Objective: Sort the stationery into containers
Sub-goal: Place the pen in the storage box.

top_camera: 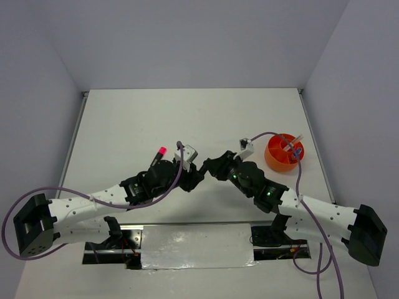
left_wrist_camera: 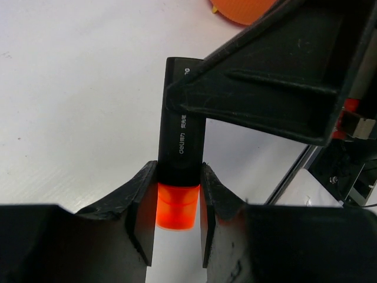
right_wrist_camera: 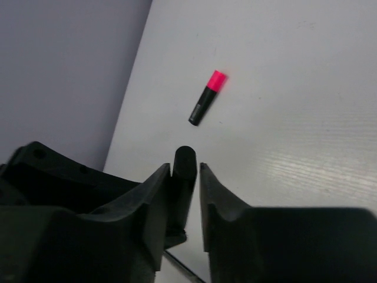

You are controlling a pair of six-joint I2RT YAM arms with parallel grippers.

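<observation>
Left wrist view: left gripper [left_wrist_camera: 177, 215] clamps the orange-capped highlighter [left_wrist_camera: 179, 141]; right gripper [right_wrist_camera: 185, 177] apparently pinches its black end. Pink-capped highlighter [right_wrist_camera: 207, 98] lies apart.

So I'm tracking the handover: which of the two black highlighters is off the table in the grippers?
The orange-capped highlighter, gripped at its cap end by the left gripper. The pink-capped highlighter lies alone on the table.

A white bench [top_camera: 187, 118] fills the scene, enclosed by pale grey walls [top_camera: 187, 37] at the far side, left and right. At its near edge lies a silvery strip [top_camera: 196, 246], perhaps tape or foil
</observation>
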